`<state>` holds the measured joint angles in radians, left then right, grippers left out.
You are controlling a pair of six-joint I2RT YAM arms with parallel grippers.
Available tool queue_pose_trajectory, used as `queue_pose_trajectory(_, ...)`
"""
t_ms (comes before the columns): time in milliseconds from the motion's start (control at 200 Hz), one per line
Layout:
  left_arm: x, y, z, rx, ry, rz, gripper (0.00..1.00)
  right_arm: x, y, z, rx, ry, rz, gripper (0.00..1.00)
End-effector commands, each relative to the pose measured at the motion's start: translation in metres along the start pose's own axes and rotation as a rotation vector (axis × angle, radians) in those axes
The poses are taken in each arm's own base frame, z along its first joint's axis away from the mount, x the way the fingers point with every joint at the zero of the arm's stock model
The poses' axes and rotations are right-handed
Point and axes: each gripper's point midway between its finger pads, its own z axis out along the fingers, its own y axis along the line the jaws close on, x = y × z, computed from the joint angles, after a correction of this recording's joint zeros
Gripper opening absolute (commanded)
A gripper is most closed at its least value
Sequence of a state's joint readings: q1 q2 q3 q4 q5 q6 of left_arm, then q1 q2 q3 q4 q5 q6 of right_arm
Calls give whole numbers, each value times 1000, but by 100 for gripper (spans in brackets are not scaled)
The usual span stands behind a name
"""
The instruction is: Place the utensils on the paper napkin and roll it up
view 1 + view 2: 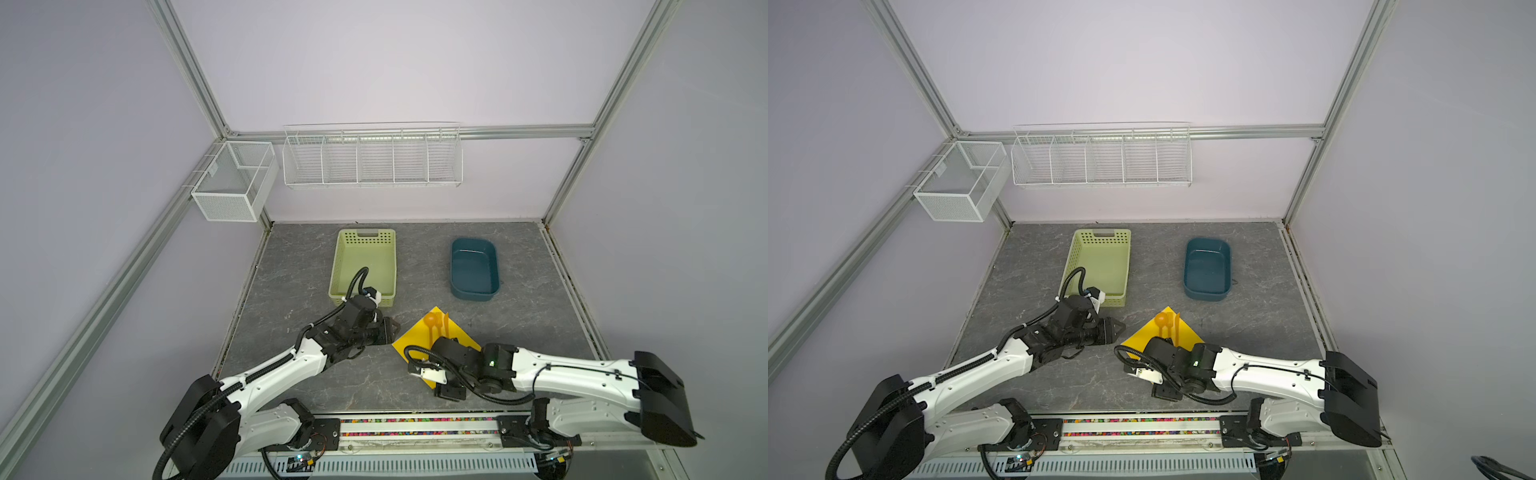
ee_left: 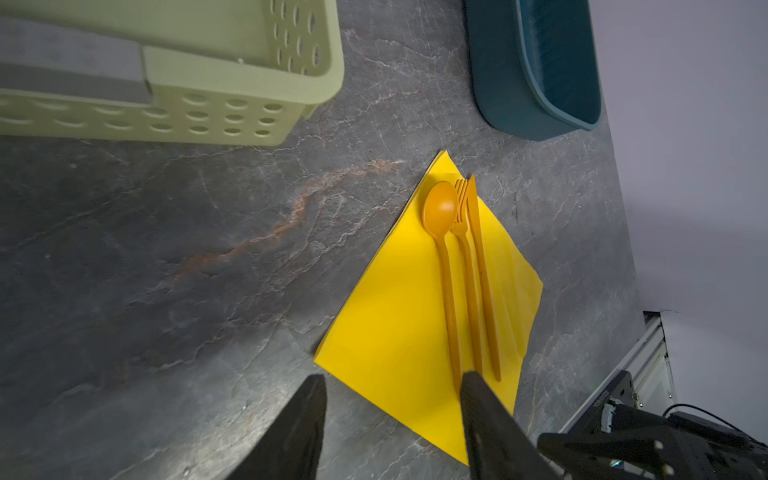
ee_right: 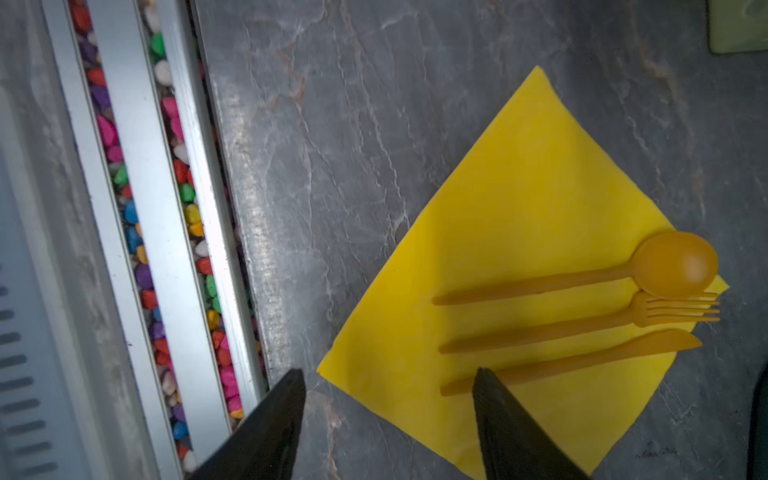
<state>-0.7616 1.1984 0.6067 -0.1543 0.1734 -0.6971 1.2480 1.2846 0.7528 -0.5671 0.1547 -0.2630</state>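
- Napkin (image 2: 399,332) flat on table (image 2: 166,249), set as a diamond. Green basket (image 1: 365,266) & blue tub (image 1: 473,270) beyond it, well apart.
- Spoon (image 2: 440,208), fork (image 2: 467,257), knife (image 2: 482,270) on napkin, side by side, parallel, heads at its far corner. Prob. bundled so the sheet can wrap them as one.
- L gripper (image 2: 392,378): fingers moderately apart, nothing btw them. At napkin's corner on my L side, one tip over spoon/fork handle ends.
- R gripper (image 3: 389,372): fingers wide, empty. At napkin's near corner, one tip over knife handle end.
- Judgement: placing done, roll not begun. Paper thin, so need an edge pinch w/o nudging cutlery.
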Motion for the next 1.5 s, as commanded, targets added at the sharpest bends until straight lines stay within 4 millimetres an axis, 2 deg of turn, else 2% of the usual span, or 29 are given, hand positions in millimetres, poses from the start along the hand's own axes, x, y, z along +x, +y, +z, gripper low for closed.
queue_pose_trajectory(0, -2, -13, 11, 84, -14, -44, 50, 12, 2, 13, 42, 65, -108, 70)
queue_pose_trajectory(305, 16, -14, 35, 94, 100, -45, 47, 13, 5, 31, 90, 117, -179, 78)
queue_pose_trajectory(510, 21, -14, 38, 102, 126, -45, 46, 18, -3, 39, 143, 169, -207, 78)
queue_pose_trajectory(930, 17, -14, 36, 89, 113, -37, 45, 13, -16, 22, 190, 143, -220, 72)
queue_pose_trajectory(1185, 15, -16, 34, 87, 111, -34, 45, 12, -10, 11, 103, 96, -186, 57)
queue_pose_trajectory(1500, 16, -17, 33, 88, 118, -27, 43, 15, -12, 7, 67, 72, -150, 24)
